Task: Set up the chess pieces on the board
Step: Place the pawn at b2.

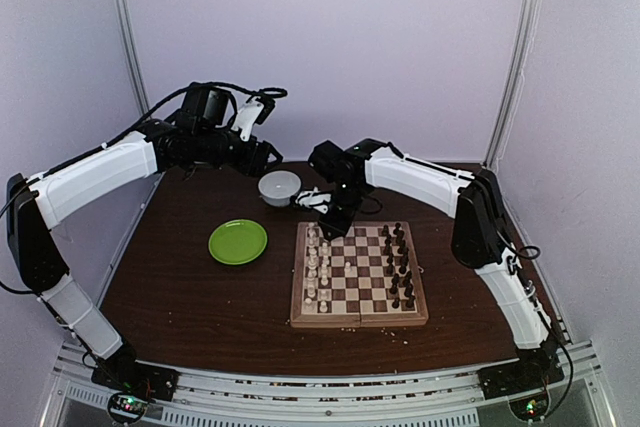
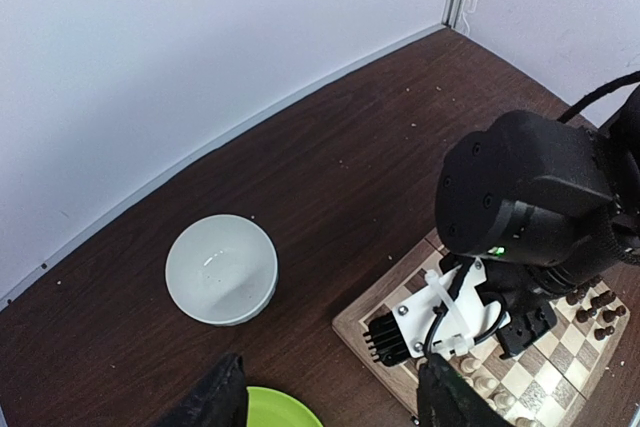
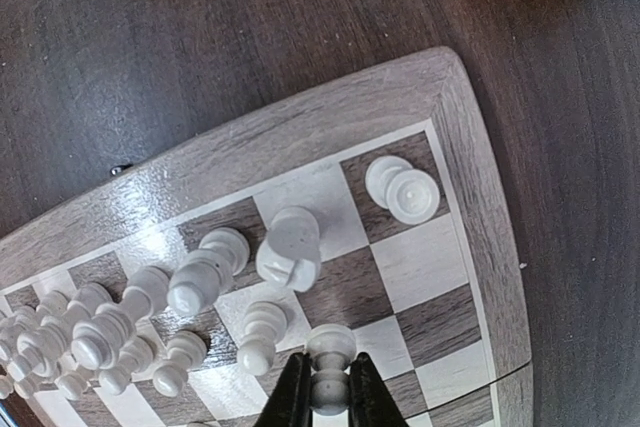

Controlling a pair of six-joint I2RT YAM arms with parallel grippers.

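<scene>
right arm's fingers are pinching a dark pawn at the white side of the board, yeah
No, the pawn pinched by the right arm's fingers is cream-white, not dark; the right wrist view shows it. It is at the white side of the board.

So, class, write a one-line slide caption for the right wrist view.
Right gripper grips a white pawn among other white pieces near a corner of the board.

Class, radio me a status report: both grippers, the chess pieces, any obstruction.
Left gripper open, empty, off the board. Right gripper shut on white pawn near board's corner. Neighbouring white pieces close beside; nothing blocking.
</scene>
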